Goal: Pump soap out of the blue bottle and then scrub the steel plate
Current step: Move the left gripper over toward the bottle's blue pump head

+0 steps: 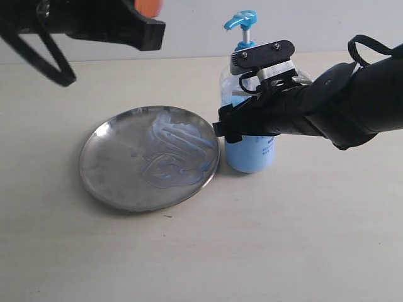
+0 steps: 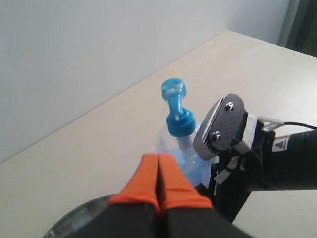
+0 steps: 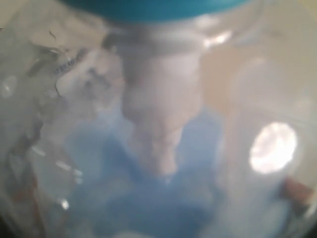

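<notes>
Right of the steel plate [image 1: 107,170], just beside its rim, stands the blue bottle [image 1: 249,157]. Right gripper [image 1: 232,94] straddles its shoulder; can't tell if it's clamped. Left gripper [image 2: 159,186] is pinched closed, empty, well clear of the pump head [image 1: 241,20]. My read: brace the bottle, press the plunger straight down. Thin plastic flexes; the glossy plate carries streaky soap [image 1: 173,148].

Blues and silver on a cream bench [image 1: 302,239].
The plate [image 1: 104,173] was shiny silver-grey, streaked with pale blue soap [image 1: 173,148] in loose swirls. The bottle [image 1: 252,157] was clear over light blue liquid, with a bright blue pump head [image 1: 241,21] and collar and a white stem. A blurred touch of red showed on it up close. The left gripper [image 2: 159,178] had orange jaws on black. The right gripper [image 1: 242,94] was black with a grey ribbed pad. The wall was pale grey-white.
</notes>
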`<state>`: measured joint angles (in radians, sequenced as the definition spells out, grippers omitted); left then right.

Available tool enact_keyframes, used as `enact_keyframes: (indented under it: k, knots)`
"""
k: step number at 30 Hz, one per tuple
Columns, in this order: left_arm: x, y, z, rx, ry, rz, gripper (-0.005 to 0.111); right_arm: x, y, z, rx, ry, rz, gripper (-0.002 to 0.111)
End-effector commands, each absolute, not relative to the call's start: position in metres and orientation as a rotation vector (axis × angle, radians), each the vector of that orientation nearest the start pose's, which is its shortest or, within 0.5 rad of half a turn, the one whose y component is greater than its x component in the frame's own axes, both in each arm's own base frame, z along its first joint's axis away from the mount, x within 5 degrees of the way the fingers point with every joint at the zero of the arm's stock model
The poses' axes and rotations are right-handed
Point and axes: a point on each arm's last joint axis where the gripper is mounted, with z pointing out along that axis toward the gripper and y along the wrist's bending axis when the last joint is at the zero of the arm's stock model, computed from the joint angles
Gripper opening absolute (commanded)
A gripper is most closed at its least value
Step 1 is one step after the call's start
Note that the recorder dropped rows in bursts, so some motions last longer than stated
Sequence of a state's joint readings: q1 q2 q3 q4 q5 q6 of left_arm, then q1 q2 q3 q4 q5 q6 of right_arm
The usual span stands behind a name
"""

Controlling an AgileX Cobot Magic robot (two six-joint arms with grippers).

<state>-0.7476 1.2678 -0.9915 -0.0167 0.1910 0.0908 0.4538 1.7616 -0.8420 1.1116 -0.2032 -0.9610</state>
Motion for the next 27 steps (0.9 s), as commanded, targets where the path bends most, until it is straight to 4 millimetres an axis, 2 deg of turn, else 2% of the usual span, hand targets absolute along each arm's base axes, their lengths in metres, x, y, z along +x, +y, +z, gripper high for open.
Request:
enact_keyframes:
  k: [1, 7, 12, 16, 20, 27]
  knots:
    - [0.222, -0.211, 0.353, 0.818, 1.808, -0.444, 0.000, 0.320, 0.133, 0.174, -0.242, 2.219, 0.061, 0.000]
    - [0.229, -0.222, 0.339, 0.864, 1.831, -0.425, 0.000, 0.320, 0.134, 0.171, -0.189, 2.240, 0.094, 0.000]
    - [0.234, -0.227, 0.334, 0.855, 1.828, -0.433, 0.000, 0.323, 0.132, 0.152, -0.140, 2.289, 0.061, 0.000]
    - [0.235, -0.229, 0.334, 0.828, 1.833, -0.459, 0.000, 0.324, 0.131, 0.152, -0.144, 2.271, 0.029, 0.000]
    - [0.237, -0.230, 0.343, 0.821, 1.811, -0.464, 0.000, 0.324, 0.130, 0.157, -0.178, 2.256, 0.014, 0.000]
    - [0.237, -0.231, 0.347, 0.835, 1.802, -0.455, 0.000, 0.314, 0.147, 0.166, -0.267, 2.182, -0.110, 0.000]
